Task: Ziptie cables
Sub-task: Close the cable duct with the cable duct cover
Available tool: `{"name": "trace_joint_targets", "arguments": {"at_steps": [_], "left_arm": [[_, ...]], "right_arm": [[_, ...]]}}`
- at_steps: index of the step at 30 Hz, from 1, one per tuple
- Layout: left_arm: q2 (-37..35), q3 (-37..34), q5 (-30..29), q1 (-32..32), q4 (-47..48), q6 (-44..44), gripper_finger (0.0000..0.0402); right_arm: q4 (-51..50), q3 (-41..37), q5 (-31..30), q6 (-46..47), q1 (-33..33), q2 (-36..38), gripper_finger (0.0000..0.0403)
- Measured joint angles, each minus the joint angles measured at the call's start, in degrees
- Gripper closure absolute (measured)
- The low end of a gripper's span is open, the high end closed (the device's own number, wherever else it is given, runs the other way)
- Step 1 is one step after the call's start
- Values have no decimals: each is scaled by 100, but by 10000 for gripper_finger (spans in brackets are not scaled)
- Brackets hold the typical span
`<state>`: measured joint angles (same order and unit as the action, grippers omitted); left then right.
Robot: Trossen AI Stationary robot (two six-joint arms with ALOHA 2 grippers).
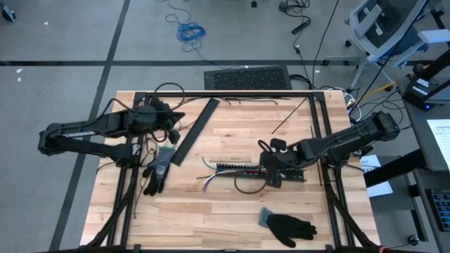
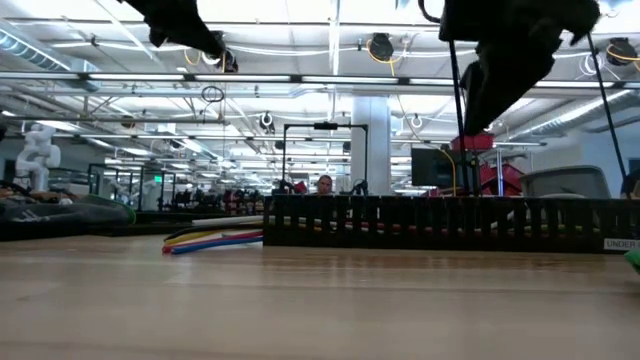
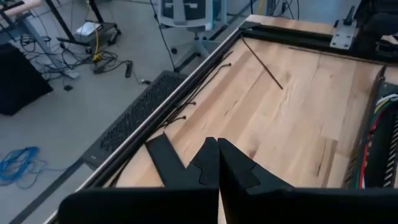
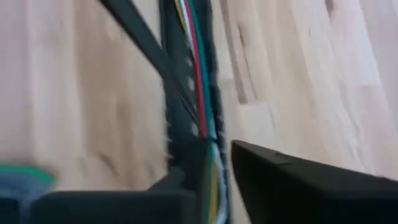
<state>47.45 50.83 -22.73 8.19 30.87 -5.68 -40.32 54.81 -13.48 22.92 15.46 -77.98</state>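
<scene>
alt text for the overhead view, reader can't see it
Overhead view of a wooden table: the right tool sits over the cables and a black slotted strip at the centre. The left tool waits at the far left, shut. Two black gloves lie nearer the front.

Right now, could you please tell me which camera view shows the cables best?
The high view: the cables lie along the black slotted strip, partly hidden under the right gripper. The low view shows only their coloured ends, the right wrist view a blurred close-up, the left wrist view an edge.
</scene>
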Motion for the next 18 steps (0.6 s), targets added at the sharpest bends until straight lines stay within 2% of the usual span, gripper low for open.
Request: {"name": "trace_joint_targets", "arguments": {"at_steps": [6,10,14,18], "left_arm": [[-1,-2,-10,-4,302,-286,402],[36,-6,-9,-4,589,-458,402],[42,-7,-13,-4,637,-591,402],[42,-7,-45,-4,637,-580,402]], "right_arm": [[-391,-35,-1,-330,-334,-378,239],[-393,-33,585,-764,-502,-710,181],[-375,-33,766,-973,-518,-1025,160],[-207,-33,734,-1034,-557,-1284,173]]}}
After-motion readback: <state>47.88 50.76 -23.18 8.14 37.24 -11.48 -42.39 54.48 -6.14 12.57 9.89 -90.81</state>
